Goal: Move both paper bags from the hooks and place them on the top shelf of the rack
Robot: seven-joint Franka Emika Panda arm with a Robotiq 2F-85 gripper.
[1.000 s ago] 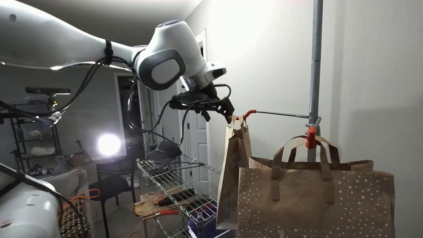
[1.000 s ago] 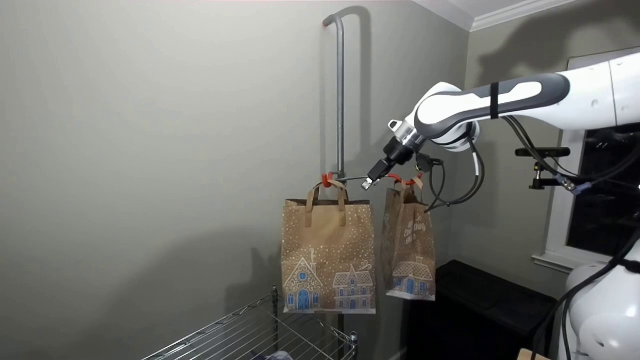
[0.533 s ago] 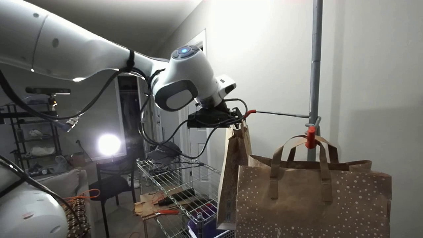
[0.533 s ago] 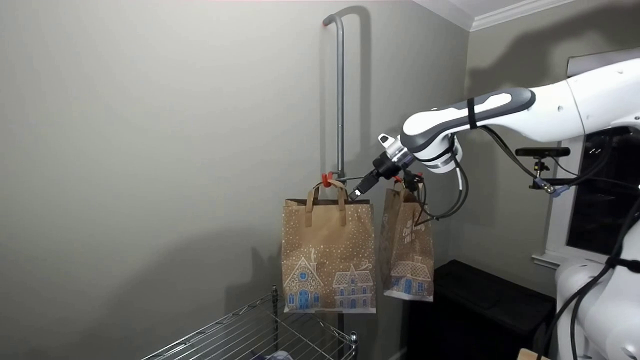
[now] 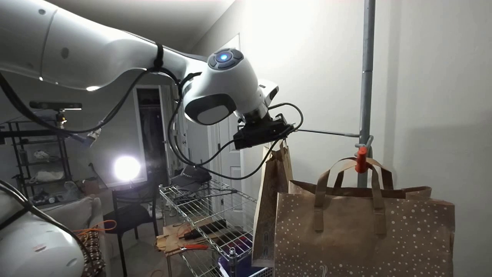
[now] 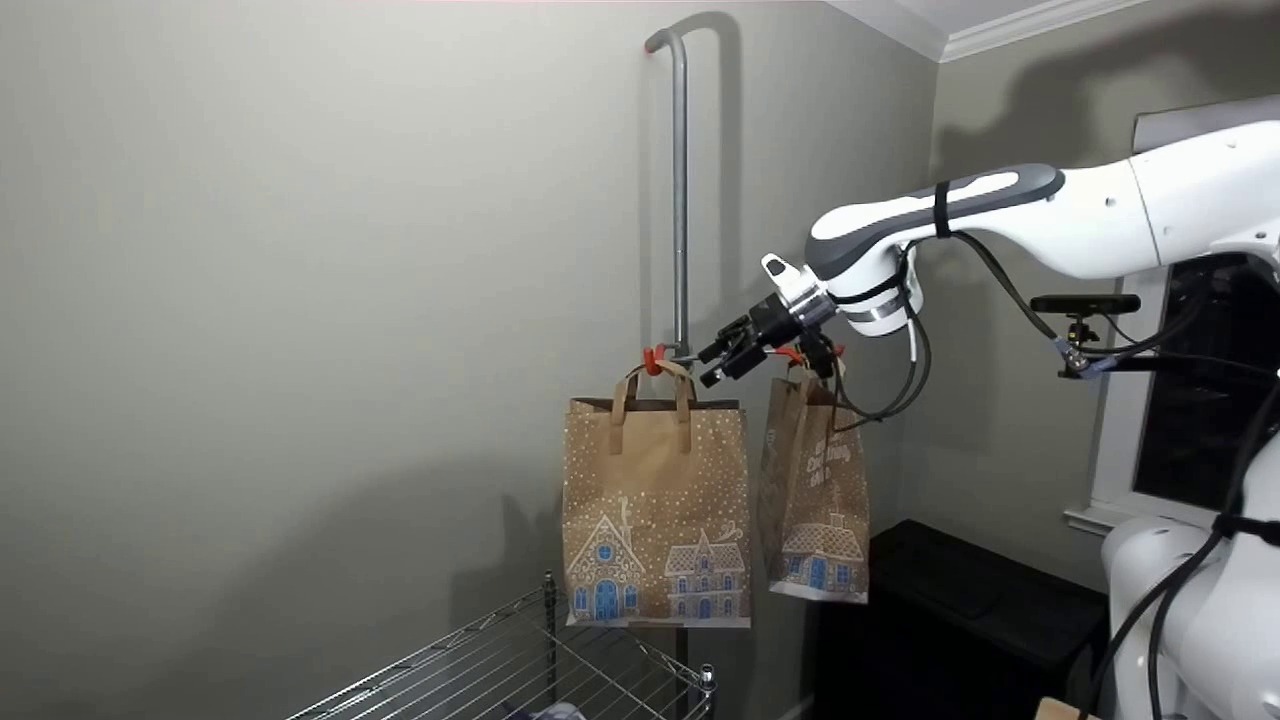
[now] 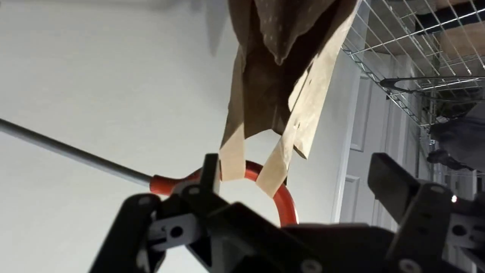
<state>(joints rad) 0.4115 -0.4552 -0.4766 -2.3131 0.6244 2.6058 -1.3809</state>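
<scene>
Both brown paper bags hang by their handles from the orange-red hooks. In the wrist view one bag [image 7: 261,102] has its handle straps looped over a curved hook [image 7: 286,204]; an exterior view shows that bag [image 6: 825,500] side-on. The speckled bag [image 6: 655,500] hangs from the hook [image 6: 652,360] by the pole. My gripper [image 7: 297,172] stands open, nothing gripped. Straps and hook curve appear between its spread fingers, closer to the left-hand finger; whether the fingers reach around them I cannot tell. In an exterior view my gripper [image 6: 709,367] points down-left. The rack's top shelf [image 6: 430,648] is below.
A dark cap [image 5: 191,175] and a thin black item lie on the rack's top shelf. The grey pole [image 5: 368,77] carries a thin hook arm [image 5: 328,132] reaching toward my wrist. A large black box [image 6: 970,590] stands behind the bags.
My gripper has moved toward the pole and lower, then up slightly, and has rolled so that both fingers now show apart. The bags still hang on the hooks.
</scene>
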